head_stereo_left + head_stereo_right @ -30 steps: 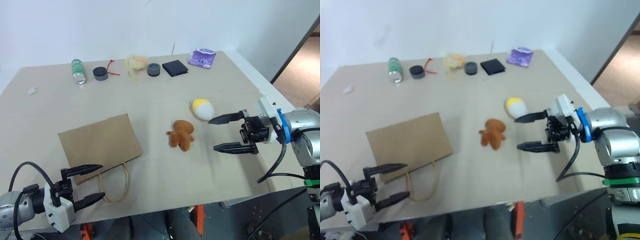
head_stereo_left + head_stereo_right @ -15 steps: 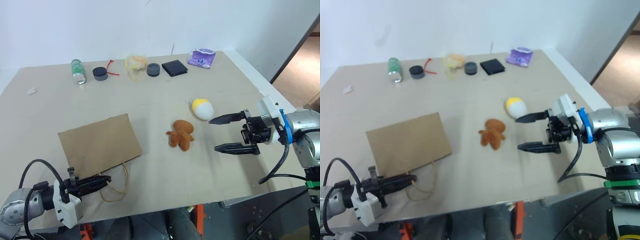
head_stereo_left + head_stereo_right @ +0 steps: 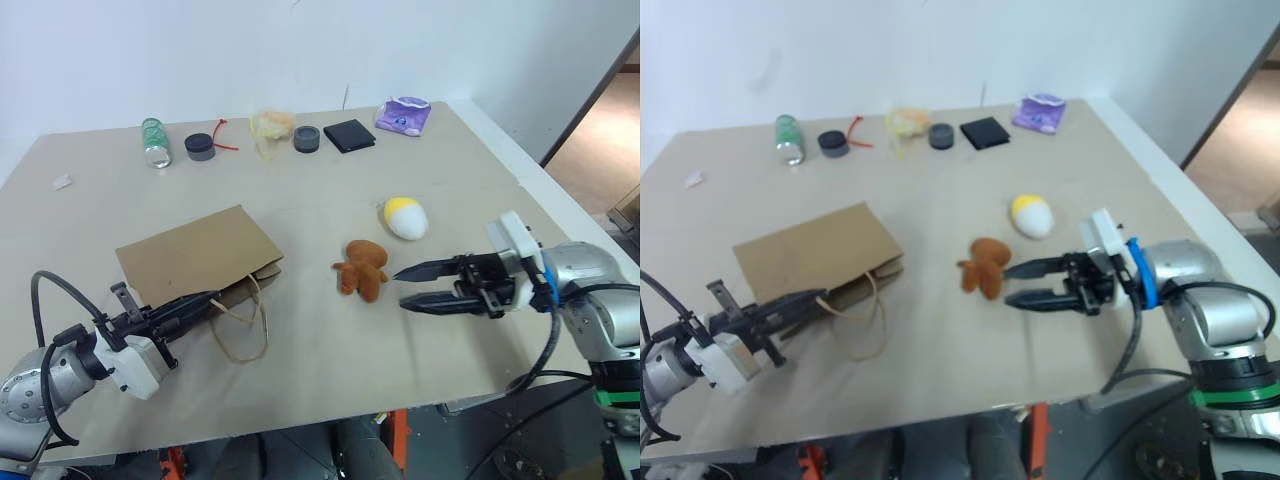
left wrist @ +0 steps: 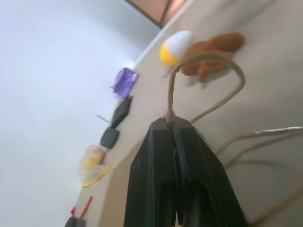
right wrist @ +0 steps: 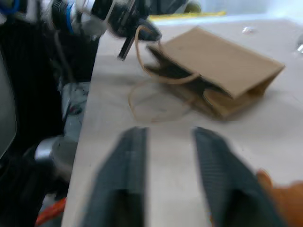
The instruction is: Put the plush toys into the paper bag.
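The right wrist view is blurred: the right hand's two fingers (image 5: 128,175) are smeared, and the brown toy (image 5: 284,198) is cut off at the corner, so its shape cannot be told. Inside the paper bag (image 5: 222,71) the mouth is dark, its contents unreadable. In the left wrist view the left hand (image 4: 174,124) hides where the cord handle (image 4: 208,59) is pinched. The small white scrap (image 3: 63,182) on the counter (image 3: 330,360) is too small to identify.

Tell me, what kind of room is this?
Probably a lab or test room: a plain table against a bare white wall, with small test items laid out, like plush toys and a paper bag.
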